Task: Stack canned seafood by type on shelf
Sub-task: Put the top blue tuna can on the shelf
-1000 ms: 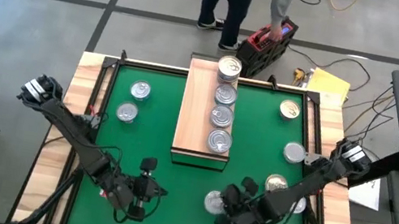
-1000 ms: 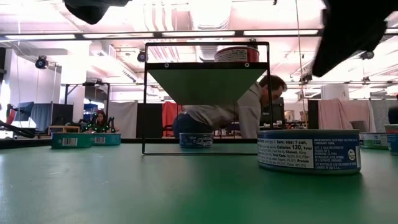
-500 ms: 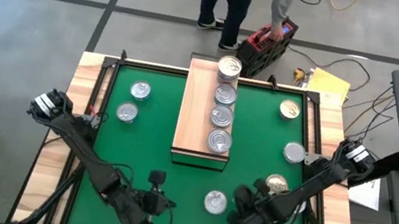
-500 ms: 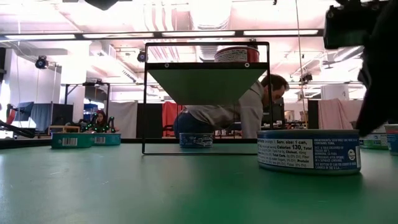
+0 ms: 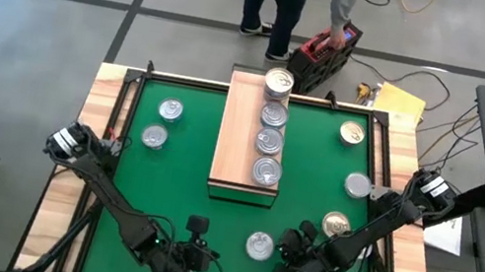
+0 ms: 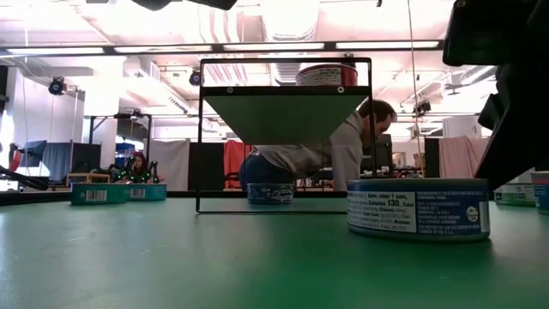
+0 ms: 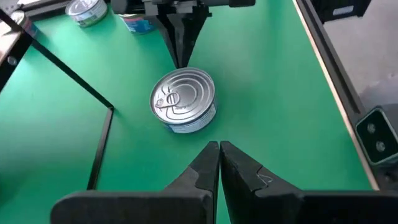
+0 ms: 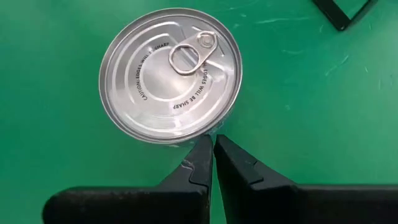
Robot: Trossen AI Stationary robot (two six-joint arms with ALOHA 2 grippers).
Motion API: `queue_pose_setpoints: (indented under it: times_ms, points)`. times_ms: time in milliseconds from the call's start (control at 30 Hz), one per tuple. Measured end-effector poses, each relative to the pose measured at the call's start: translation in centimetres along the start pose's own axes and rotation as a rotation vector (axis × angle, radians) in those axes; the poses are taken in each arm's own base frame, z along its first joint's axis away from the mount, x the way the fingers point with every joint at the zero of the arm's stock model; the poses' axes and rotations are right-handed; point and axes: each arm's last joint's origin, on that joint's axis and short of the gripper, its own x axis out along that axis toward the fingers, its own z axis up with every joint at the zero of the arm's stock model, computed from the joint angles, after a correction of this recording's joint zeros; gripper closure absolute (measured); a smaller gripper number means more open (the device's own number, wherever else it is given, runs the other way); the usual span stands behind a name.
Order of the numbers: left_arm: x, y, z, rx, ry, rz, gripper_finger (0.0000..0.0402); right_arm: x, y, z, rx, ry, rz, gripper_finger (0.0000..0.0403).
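A silver-lidded can [image 5: 259,247] stands flat on the green mat near the table's front edge, also in the low view [image 6: 418,206]. My right gripper [image 8: 213,138] is shut, its tips at the can's right side [image 5: 281,254]. My left gripper [image 7: 219,144], also shut, hovers a short way left of the can [image 5: 214,254] and does not touch it. The light-wood shelf [image 5: 235,135] stands at the far middle of the mat. Several silver-lidded cans [image 5: 268,142] stand in a row along its right half. My right gripper touches the can's side wall [image 8: 211,132] just under the lid's rim with the tips of its shut fingers. They come slanting down from the table's right side. The can stands upright with its base on the mat.
Two cans [image 5: 162,123] stand on the mat left of the shelf. Four more [image 5: 358,185] stand along the right side, two with gold lids [image 5: 351,132]. A person bends over a red case [image 5: 326,51] beyond the far edge. The mat's wooden border [image 5: 101,131] rings the work area.
My left gripper has moved toward the table's right, closing on the front can from its left. My right gripper has come down to the can's right side. The can has slid a little toward the left, still flat on the mat.
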Motion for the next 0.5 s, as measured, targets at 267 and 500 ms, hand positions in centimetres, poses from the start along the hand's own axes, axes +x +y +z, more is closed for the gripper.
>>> queue_pose_setpoints:
  times_ms: [267, 500]
  points:
    - [0.17, 0.08, -0.47, -0.088, -0.002, 0.024, 0.0401, 0.17, 0.03, -0.15, -0.025, -0.018, -0.013, 0.0391]
    - [0.17, 0.08, -0.47, -0.111, -0.003, 0.024, 0.0401, -0.22, 0.19, -0.28, -0.03, -0.03, -0.004, 0.0391]
